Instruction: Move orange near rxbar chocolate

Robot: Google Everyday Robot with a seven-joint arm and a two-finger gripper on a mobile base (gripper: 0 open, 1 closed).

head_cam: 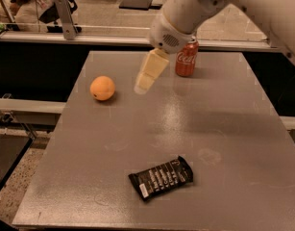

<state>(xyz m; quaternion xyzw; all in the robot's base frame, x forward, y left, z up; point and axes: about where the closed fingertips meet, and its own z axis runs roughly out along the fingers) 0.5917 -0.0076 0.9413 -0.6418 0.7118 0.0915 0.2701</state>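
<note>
Approach looks like the step in hand: the orange [102, 88] sits untouched on the counter [233, 129], out toward 10 o'clock and close to the left edge. The gripper [148, 73] hangs at the end of the arm [185, 13], which comes in from 1 o'clock. It points down and leftward, near the fruit's 3 o'clock side but apart from it. Whether the gripper is released or clenched cannot be told from this angle, since it reads as a single pale wedge. It carries nothing that can be seen.

The rxbar chocolate [161, 177] lies flat near 6 o'clock, well apart from the orange, its long side slanting up toward 2 o'clock. A red can [186, 57] stands upright at about 1 o'clock, just behind the arm's wrist.

By my reading, nothing of the carry is done yet. The next move calls for shifting the gripper toward 9 o'clock until it is over the orange, then lowering around the fruit's widest part. The fruit is round and could roll if nudged off centre. After the grasp, the path runs toward 5 o'clock, to a spot beside the bar rather than on it.
</note>
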